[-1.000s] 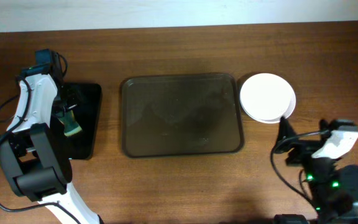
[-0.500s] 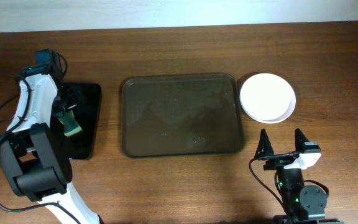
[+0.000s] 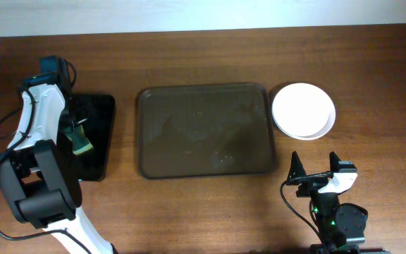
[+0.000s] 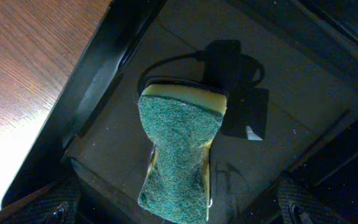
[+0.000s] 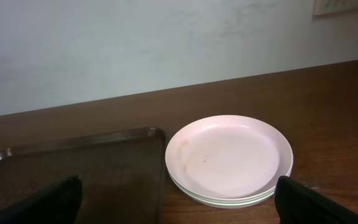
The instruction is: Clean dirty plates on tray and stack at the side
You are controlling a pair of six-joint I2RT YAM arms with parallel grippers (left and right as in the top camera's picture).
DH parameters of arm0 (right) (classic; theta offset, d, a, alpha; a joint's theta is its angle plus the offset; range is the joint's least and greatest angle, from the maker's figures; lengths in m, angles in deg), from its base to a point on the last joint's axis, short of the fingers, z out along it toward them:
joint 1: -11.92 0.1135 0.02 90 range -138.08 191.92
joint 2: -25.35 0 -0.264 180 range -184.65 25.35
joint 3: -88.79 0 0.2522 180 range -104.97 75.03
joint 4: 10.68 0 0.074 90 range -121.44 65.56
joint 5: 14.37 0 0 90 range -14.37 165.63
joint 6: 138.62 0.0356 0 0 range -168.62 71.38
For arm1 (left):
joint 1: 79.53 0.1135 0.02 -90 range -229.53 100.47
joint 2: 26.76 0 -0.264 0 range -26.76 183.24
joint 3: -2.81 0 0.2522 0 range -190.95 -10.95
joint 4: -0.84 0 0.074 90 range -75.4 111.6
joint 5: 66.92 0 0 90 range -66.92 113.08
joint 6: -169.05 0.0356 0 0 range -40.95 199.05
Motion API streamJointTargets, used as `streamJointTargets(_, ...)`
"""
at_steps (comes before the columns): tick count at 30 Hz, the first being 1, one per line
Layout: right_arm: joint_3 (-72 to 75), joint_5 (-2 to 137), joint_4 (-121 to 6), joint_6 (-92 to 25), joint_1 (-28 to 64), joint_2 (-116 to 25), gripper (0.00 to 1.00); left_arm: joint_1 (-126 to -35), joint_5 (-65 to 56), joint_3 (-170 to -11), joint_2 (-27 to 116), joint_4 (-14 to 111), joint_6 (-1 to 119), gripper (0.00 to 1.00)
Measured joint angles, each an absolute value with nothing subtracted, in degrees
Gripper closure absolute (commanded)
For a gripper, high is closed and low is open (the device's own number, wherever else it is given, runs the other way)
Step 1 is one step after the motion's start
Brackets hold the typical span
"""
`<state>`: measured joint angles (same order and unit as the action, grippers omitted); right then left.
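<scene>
Overhead: the brown tray (image 3: 203, 130), a dark rectangle with rounded corners and a raised rim, lies in the middle of the wood-grain table (image 3: 189, 212). Its matte floor carries faint pale streaks and no plate. The plates (image 3: 303, 111), round, shallow and white, sit stacked on the table just beside the tray's right short edge, outside it. At the table's left a narrower glossy black tray (image 3: 101, 120) lies well apart from the brown one. The left hand (image 3: 78, 134) hangs over it, with a sponge (image 3: 82, 145) below. The right hand (image 3: 314, 169) sits near the front edge, its two dark fingers spread wide and holding nothing.

Left wrist: the sponge (image 4: 180, 149) rests on the black tray's (image 4: 92, 81) glossy floor. It has a coarse green scouring face over a yellow foam layer, and it narrows at the waist. The left hand (image 4: 176, 204) is released, its fingertips far out at either lower corner, clear of the sponge.

Right wrist: the stack of plates (image 5: 229, 155) shows smooth layered rims, and the top plate bears a few tiny orange-brown specks left of centre. The brown tray's (image 5: 104, 138) rounded corner lies just beside it. The right hand (image 5: 182, 199) is spread open, empty. A pale wall (image 5: 135, 43) stands behind.
</scene>
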<state>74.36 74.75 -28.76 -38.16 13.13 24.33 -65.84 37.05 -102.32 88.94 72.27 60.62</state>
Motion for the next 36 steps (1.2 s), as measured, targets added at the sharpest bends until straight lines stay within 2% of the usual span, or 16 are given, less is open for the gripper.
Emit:
streamJointTargets(10,74.36,74.75,-28.76,-38.09,13.13,24.33,0.02,-65.86,37.05,-101.99,86.88,72.27,60.64,0.01)
streamJointTargets(21,74.36,74.75,-28.76,-38.14,13.13,24.33,0.02,-71.54,39.87,-101.32,40.54,72.57,60.62,0.01)
streamJointTargets(26,74.36,74.72,-28.72,-38.14,13.13,24.35,0.02,-71.59,37.99,-86.65,24.37,55.00,63.33,0.01)
streamJointTargets(31,74.36,74.75,-28.76,-38.14,13.13,24.33,0.02,-72.40,33.32,-55.09,11.54,27.20,65.10,0.01)
streamJointTargets(36,74.36,74.77,-28.76,-38.14,13.16,24.33,0.02,-73.71,32.25,-32.77,-1.12,10.85,66.26,0.01)
